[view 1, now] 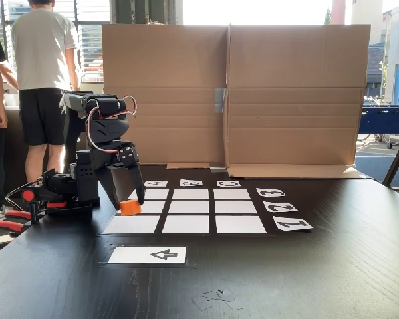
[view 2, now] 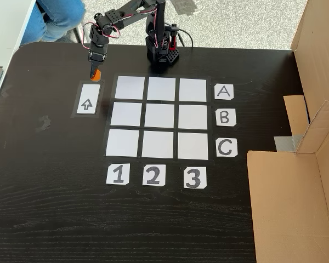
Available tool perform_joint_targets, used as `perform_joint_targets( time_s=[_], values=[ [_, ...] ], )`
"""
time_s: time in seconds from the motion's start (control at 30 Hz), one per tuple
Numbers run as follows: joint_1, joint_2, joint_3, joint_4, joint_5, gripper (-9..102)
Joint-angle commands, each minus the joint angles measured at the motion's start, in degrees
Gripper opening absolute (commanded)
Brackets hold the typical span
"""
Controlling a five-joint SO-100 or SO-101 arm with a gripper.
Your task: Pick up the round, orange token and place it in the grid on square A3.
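Reaching down from the black arm point(view 2: 137, 22), the pincer point(view 1: 128, 199) has its two dark fingers pinched on the token point(view 1: 130, 207), which hangs in the air, clear of the table point(view 1: 332, 266). In the top-down fixed view the token point(view 2: 95, 73) shows as an orange sliver under the pincer point(view 2: 93, 70), just above the short end of the arrow card point(view 2: 88, 99) and left of the grid point(view 2: 159, 118), outside its cells. The token is a short round disc with its flat faces up and down, so its axis stands upright and it favours no sideways direction. Square A3 point(view 2: 193, 90) is the corner cell beside the A card point(view 2: 223, 91), in the column above the 3 card point(view 2: 194, 177), well apart from the token across the top row. Bare dark table lies open below and left of the grid. Cardboard walls point(view 2: 312, 82) close off the right side in that view, and the arm's base point(view 2: 163, 55) stands just above the top row. Two people point(view 1: 43, 80) stand behind the arm in the low fixed view.
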Motion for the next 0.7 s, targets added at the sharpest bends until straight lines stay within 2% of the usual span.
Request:
perform_joint_targets(
  time_s=[0.0,0.27,0.5,0.67],
  values=[
    [-2.2,10.7,4.3,1.1,-2.2,-1],
    [-11.6,26.5,12.2,9.1,-7.4,-1],
    [-25.0,34.3,14.2,17.2,-11.0,-1],
    [-35.8,37.1,17.1,18.3,-10.6,-1]
  ],
)
